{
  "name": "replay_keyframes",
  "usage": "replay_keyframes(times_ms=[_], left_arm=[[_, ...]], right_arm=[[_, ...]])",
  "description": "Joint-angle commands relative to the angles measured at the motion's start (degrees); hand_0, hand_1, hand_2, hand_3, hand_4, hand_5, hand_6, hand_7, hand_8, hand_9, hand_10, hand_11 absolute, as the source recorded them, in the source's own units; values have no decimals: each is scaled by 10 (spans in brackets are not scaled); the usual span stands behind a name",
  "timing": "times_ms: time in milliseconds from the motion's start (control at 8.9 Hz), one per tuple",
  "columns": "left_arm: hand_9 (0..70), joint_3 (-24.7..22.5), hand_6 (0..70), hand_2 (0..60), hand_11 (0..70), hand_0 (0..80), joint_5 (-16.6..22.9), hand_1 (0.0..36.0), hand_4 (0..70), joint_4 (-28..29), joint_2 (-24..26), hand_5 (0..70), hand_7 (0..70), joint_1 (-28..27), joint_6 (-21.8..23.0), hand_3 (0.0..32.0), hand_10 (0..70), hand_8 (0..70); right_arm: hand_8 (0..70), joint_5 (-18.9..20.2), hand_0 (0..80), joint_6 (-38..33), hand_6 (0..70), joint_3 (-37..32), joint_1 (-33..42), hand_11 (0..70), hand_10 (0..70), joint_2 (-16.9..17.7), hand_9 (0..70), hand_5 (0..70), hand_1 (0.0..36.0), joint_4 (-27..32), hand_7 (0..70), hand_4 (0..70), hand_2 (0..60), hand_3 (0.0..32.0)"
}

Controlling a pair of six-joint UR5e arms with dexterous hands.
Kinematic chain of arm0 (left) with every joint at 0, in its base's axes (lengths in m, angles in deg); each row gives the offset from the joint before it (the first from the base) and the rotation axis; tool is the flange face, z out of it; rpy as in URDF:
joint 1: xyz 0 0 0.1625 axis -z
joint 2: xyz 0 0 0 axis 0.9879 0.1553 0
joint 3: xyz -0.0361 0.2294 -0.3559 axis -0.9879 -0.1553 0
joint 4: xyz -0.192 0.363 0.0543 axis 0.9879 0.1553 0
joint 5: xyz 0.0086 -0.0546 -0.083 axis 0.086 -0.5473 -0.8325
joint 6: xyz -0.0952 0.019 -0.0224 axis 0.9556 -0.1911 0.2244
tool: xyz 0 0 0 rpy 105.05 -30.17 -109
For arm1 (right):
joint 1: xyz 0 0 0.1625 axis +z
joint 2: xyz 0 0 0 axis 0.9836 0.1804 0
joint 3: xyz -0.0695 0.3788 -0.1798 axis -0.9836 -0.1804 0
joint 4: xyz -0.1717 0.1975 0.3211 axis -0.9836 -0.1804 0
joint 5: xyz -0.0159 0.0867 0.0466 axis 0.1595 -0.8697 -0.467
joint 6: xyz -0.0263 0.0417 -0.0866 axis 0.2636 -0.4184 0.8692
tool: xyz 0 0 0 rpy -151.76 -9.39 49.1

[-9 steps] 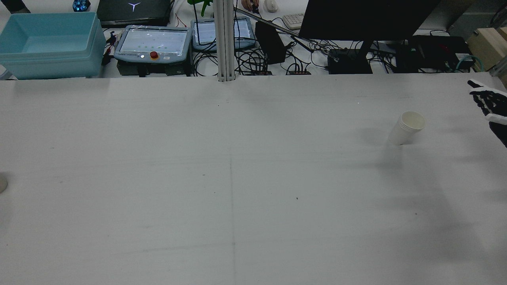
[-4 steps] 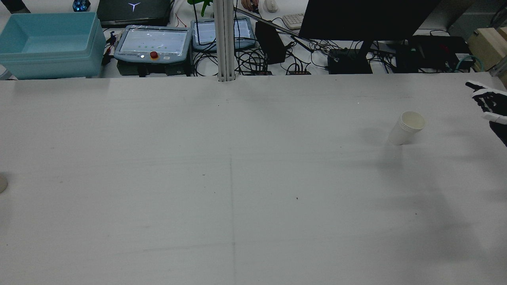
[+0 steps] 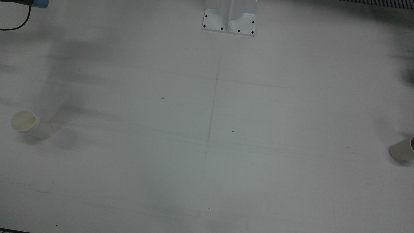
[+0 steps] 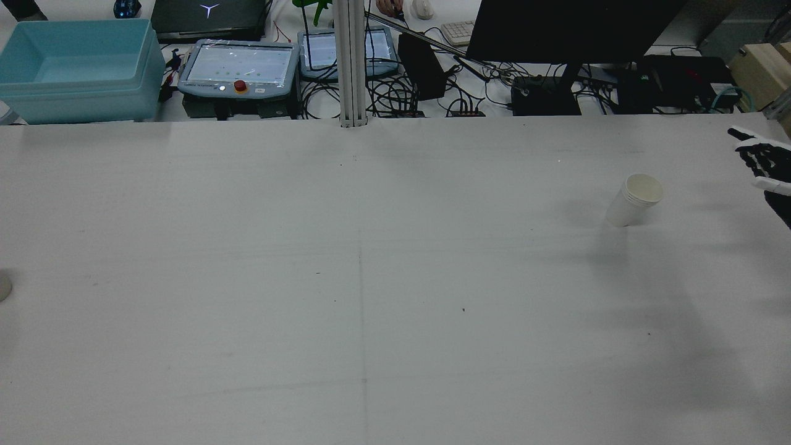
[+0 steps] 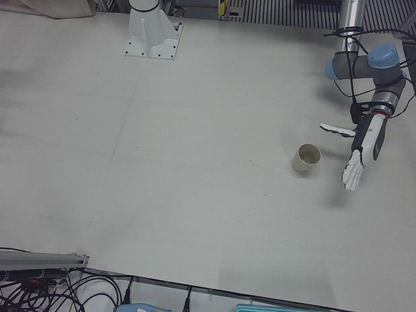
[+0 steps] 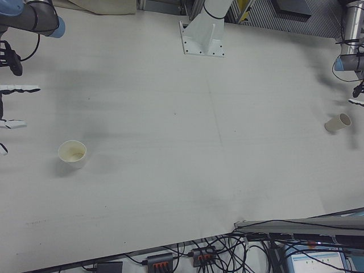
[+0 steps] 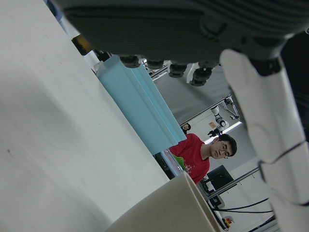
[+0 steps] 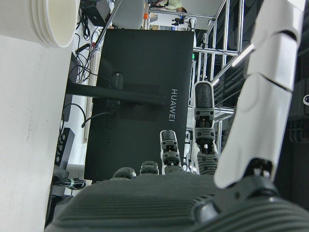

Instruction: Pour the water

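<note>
Two white paper cups stand on the table. The empty cup [image 4: 635,199] [image 3: 30,124] [image 6: 73,153] is on the robot's right half. My right hand [image 4: 766,164] [image 6: 11,108] hovers beside it, open, fingers spread, a short gap away; the right hand view shows the cup's rim [image 8: 43,19] at its top left. The other cup [image 5: 306,158] [image 3: 402,149] [image 6: 338,123] stands on the left half, something dark inside at its rim. My left hand [image 5: 361,149] is open just beside it, not touching; that cup's wall [image 7: 169,208] fills the bottom of the left hand view.
Behind the table's far edge are a light blue bin [image 4: 77,68], teach pendants [image 4: 238,68], cables and a black monitor [image 4: 575,28]. A white mast base [image 3: 229,19] is bolted at the robot's side of the table. A person [image 7: 205,157] shows in the left hand view.
My right hand has stayed by the right edge of the rear view. Both cups stand where they were.
</note>
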Motion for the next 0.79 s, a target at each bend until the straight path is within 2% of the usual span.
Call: replay_keyframes(times_ms=[0, 112, 225, 337, 449, 562, 674], left_arm=[[0, 8, 30, 5, 13, 543, -15, 167, 114, 9, 0, 4, 45, -30, 24, 0, 0, 0], [0, 8, 29, 6, 21, 519, -53, 145, 112, 12, 0, 0, 41, -31, 61, 0, 2, 0], [0, 0, 24, 5, 26, 511, -55, 139, 103, 4, 0, 0, 43, -33, 65, 0, 5, 0], [0, -14, 21, 7, 18, 520, -52, 147, 104, -26, 0, 0, 41, -33, 58, 0, 0, 0], [0, -15, 32, 8, 14, 534, -49, 161, 124, -31, 1, 6, 46, -42, 26, 0, 0, 0], [0, -15, 34, 14, 3, 530, -47, 159, 120, -29, 2, 6, 46, -62, 9, 0, 0, 0], [0, -15, 33, 14, 3, 528, -47, 157, 121, -30, 1, 6, 44, -70, 8, 0, 0, 0]], right_arm=[[13, 1, 541, 2, 117, -1, 0, 0, 0, 0, 21, 244, 181, 1, 175, 262, 73, 0], [12, 2, 539, 2, 111, -1, 0, 0, 0, 0, 20, 238, 179, 1, 170, 248, 68, 0], [12, 2, 539, 2, 112, -1, 0, 0, 0, 0, 20, 240, 178, 1, 171, 247, 66, 0], [11, 2, 535, 2, 106, -1, 1, 0, 0, 1, 19, 235, 176, 1, 166, 234, 62, 0], [10, 2, 534, 1, 104, 0, 1, 0, 0, 2, 18, 231, 175, 1, 163, 225, 61, 0], [10, 2, 532, 1, 101, 0, 1, 0, 0, 2, 18, 230, 175, 2, 160, 221, 60, 0], [9, 2, 533, 1, 99, 0, 1, 0, 0, 3, 17, 228, 175, 2, 158, 219, 59, 0]])
